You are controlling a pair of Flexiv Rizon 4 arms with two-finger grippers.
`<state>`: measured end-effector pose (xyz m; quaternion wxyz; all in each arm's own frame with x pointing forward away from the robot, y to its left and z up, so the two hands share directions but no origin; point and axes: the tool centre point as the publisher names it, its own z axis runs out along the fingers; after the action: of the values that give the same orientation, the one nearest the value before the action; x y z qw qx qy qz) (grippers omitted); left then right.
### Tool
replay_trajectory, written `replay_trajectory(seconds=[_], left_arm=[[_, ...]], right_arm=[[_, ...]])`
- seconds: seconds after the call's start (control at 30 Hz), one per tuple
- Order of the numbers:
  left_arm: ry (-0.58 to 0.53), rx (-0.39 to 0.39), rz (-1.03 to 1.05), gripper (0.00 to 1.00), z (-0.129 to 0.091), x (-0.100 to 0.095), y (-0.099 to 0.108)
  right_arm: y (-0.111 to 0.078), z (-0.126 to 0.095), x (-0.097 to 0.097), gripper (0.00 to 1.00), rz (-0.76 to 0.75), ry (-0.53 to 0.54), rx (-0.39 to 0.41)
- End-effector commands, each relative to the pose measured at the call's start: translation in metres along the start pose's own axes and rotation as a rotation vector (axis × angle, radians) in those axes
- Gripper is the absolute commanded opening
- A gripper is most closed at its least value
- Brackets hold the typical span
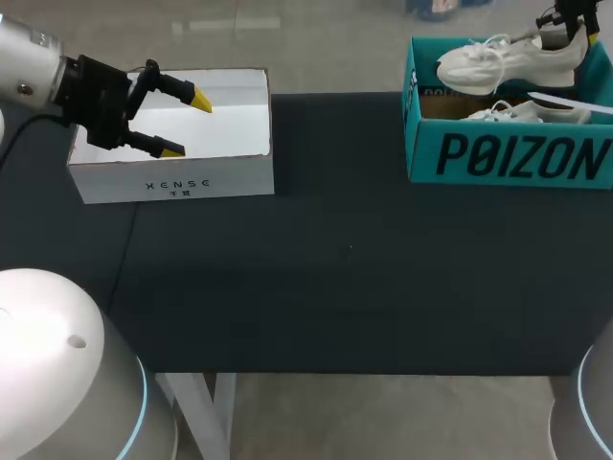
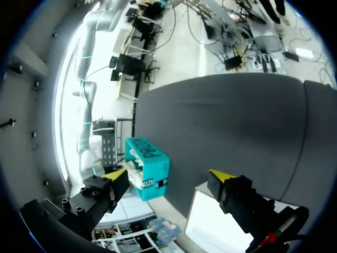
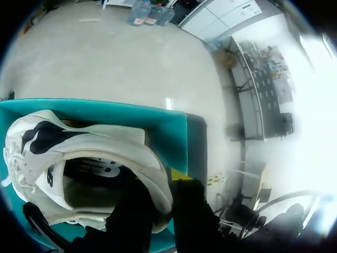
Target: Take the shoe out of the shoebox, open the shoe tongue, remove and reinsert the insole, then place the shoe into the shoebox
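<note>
Well left of the teal cardboard shoebox (image 1: 508,158) with bold dark lettering, the left hand (image 1: 187,126) hangs, fingers apart, over a white rectangular box (image 1: 172,182) on the dark matte worktop (image 1: 345,249). Just above the shoebox, the right hand (image 3: 163,197) is clamped on a white laced sneaker (image 1: 508,62) at its heel.

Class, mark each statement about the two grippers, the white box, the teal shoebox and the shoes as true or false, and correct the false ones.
1. The left gripper is open above the white cardboard box. True.
2. The right gripper holds nothing. False: it is shut on the heel of a white lace-up shoe.
3. That shoe rests on the middle of the dark table. False: it is held up over the teal cardboard shoebox.
4. A second white shoe lies inside the shoebox. True.
</note>
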<state>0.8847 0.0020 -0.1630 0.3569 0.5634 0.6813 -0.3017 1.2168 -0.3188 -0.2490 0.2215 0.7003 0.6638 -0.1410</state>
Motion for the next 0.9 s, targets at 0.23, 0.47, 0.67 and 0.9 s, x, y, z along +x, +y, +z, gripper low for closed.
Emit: replay_trajectory(seconds=[0.23, 0.47, 0.67, 0.9], left_arm=[[0.004, 0.000, 0.000, 1.00, 0.000, 0.000, 0.000], [0.004, 0.000, 0.000, 1.00, 0.000, 0.000, 0.000], [0.004, 0.000, 0.000, 1.00, 0.000, 0.000, 0.000], [0.004, 0.000, 0.000, 1.00, 0.000, 0.000, 0.000]], right_arm=[[0.017, 0.030, 0.020, 0.00, -0.022, -0.004, 0.059], [0.013, 0.053, 0.032, 0.00, -0.046, -0.002, 0.097], [0.009, 0.076, 0.045, 0.00, -0.055, -0.007, 0.141], [0.000, 0.096, 0.055, 0.00, -0.075, -0.004, 0.176]])
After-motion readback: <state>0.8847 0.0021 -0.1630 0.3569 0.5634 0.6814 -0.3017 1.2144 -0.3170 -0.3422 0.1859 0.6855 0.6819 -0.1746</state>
